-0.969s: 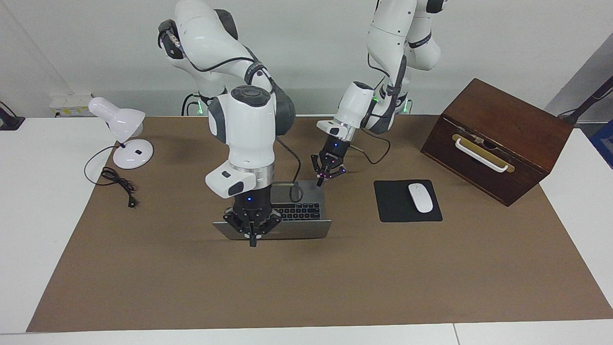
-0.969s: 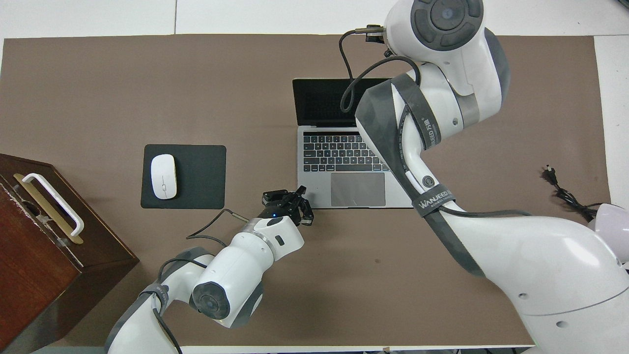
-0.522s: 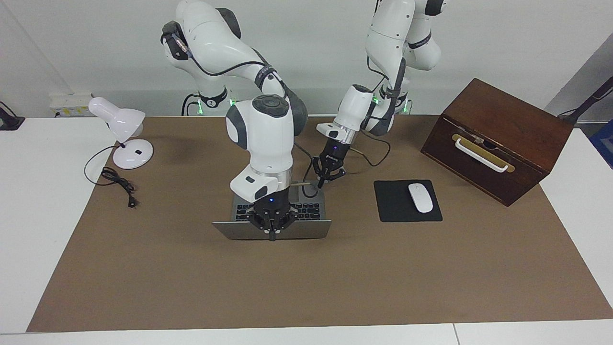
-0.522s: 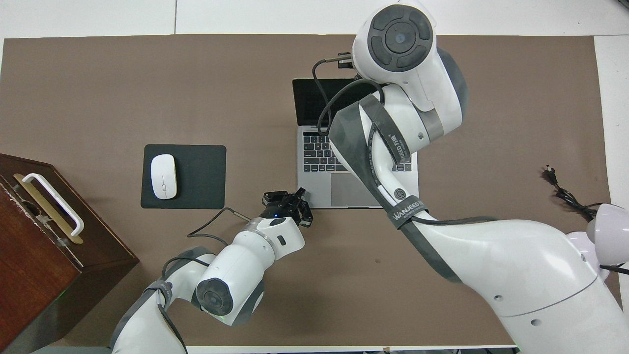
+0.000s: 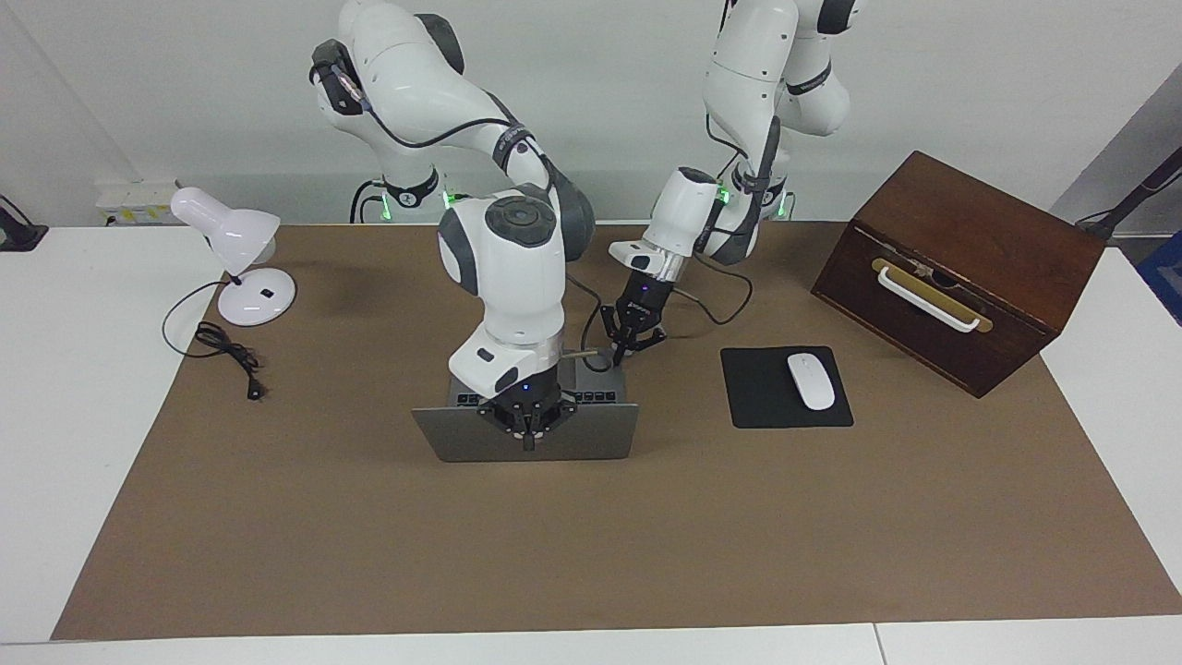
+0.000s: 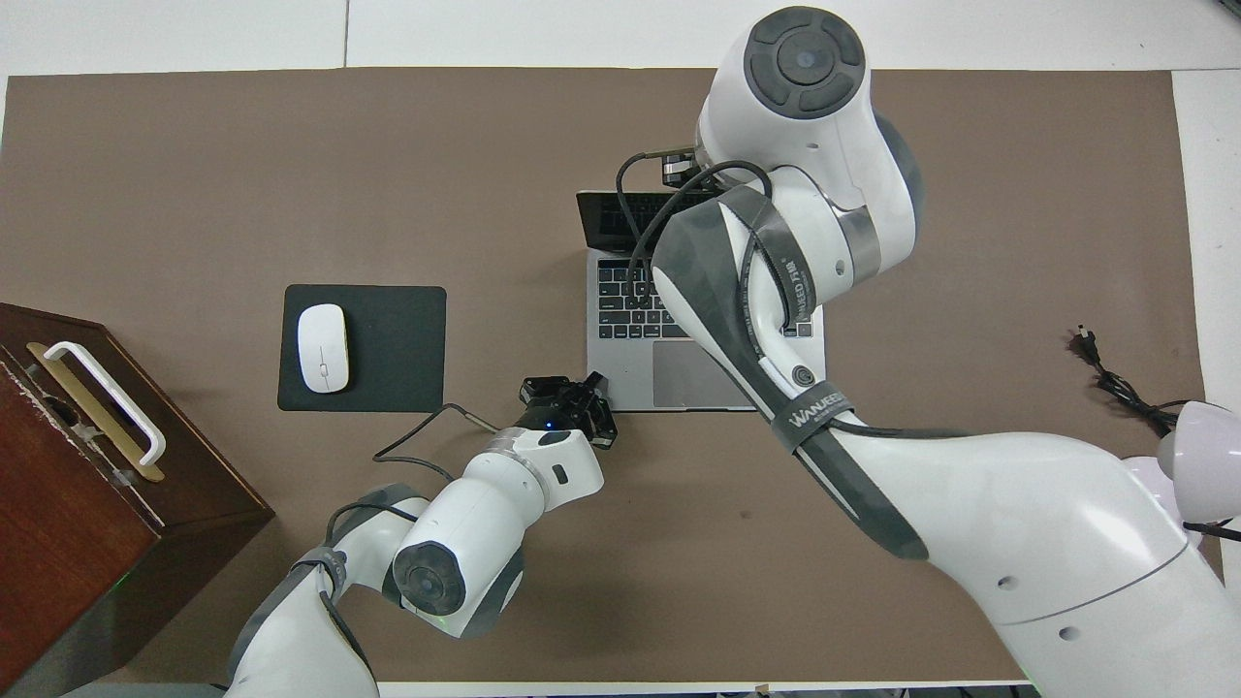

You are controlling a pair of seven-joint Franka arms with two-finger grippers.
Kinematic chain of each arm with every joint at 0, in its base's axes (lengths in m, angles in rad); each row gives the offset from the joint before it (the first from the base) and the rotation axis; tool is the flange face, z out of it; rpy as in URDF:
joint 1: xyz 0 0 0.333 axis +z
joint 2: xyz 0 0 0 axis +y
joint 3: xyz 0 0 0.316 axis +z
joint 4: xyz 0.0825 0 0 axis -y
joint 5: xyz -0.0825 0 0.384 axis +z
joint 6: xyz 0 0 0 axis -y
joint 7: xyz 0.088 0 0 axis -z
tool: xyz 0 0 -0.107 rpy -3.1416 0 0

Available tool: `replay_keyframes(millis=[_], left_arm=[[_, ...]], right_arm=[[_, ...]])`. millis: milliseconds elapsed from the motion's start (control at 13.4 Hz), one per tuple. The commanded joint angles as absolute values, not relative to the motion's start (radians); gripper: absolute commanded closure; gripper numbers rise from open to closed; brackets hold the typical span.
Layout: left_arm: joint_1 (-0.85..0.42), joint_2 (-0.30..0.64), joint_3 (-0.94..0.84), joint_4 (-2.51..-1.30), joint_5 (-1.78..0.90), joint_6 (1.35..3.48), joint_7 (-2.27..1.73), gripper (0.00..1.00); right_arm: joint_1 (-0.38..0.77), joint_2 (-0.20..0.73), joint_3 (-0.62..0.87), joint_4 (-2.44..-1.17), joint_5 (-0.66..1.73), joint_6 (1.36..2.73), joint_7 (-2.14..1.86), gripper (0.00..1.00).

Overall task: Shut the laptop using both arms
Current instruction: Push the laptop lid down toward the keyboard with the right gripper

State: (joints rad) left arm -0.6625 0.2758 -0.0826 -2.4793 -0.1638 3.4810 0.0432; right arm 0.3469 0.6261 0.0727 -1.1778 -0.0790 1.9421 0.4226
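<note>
the right gripper [image 5: 528,432] bears down on the top edge of the laptop [image 5: 526,434] lid, which stands about upright; i cannot tell how its fingers stand. the left gripper [image 5: 627,344] sits at the laptop's base corner nearest the robots, toward the left arm's end, its state likewise unclear. the laptop lies mid-table on the brown mat [image 5: 591,545], with bare mat all round. beside it a white mouse [image 5: 811,380] rests on a black mouse pad [image 5: 757,392]; a wooden box [image 5: 960,268] stands closed.
</note>
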Motion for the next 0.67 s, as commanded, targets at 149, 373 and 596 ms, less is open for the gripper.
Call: replay_keyframes(millis=[149,373,596], left_arm=[[-0.683,0.305,-0.064,-2.468,-0.17,3.504,0.071,1.0],[-0.683,0.307,-0.064,-2.468,-0.17,3.504,0.087,1.0],[-0.683,0.31,-0.064,-2.47,-0.17,3.504,0.097,1.0]], right_arm=[[0.304,0.586,0.094,-1.292,0.012,1.905,0.339,1.0],[0.302,0.584,0.094,-1.316,0.069,1.859,0.293,1.0],[0.316,0.586,0.091,-1.328,0.077,1.842,0.343,1.0]])
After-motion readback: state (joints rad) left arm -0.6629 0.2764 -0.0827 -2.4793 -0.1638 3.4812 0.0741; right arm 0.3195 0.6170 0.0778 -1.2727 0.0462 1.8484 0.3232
